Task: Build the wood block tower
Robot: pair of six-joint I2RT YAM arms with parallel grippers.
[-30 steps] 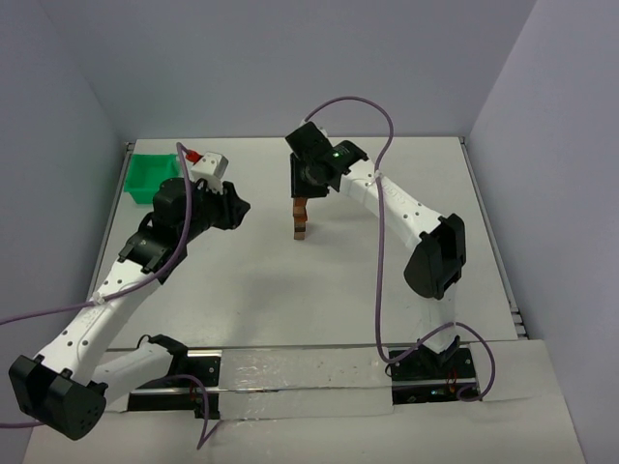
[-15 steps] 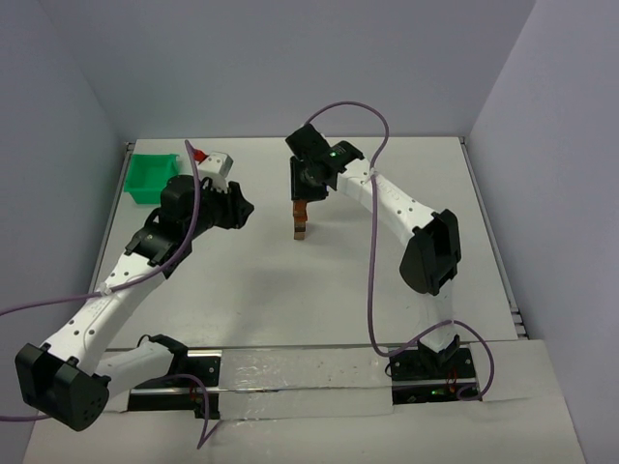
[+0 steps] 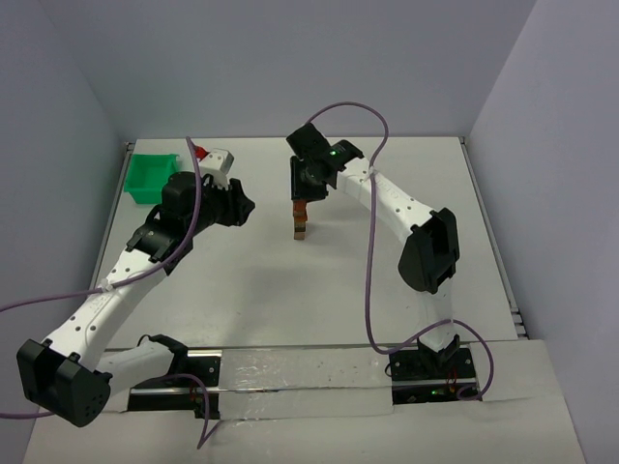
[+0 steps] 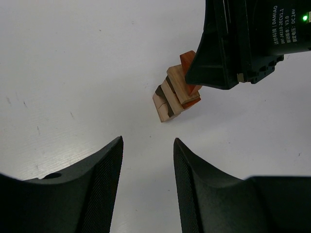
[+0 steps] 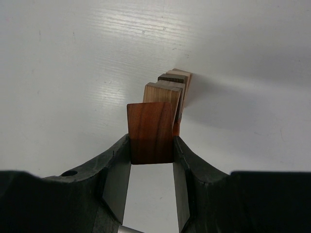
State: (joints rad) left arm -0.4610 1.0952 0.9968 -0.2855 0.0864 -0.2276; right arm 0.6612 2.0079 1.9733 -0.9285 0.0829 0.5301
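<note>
The wood block tower [image 3: 301, 220] stands at mid-table, a narrow stack of tan, dark brown and reddish-brown blocks. My right gripper [image 3: 303, 196] hangs straight over it, shut on a reddish-brown block [image 5: 151, 138]. That block sits right at the top of the tower [image 5: 169, 90]; I cannot tell whether it touches the block under it. In the left wrist view the tower [image 4: 174, 94] leans away, its top hidden by the right gripper's black body [image 4: 248, 39]. My left gripper [image 4: 147, 145] is open and holds nothing. It is left of the tower, well short of it [image 3: 247, 206].
A green plastic bin [image 3: 153, 177] sits at the far left. A red object [image 3: 215, 160] lies just behind the left arm. The right arm's purple cable [image 3: 372, 232] loops over the right half of the table.
My left arm has swung a little to the right and toward the back, and its jaws have widened slightly. The right gripper and the tower have barely moved.
</note>
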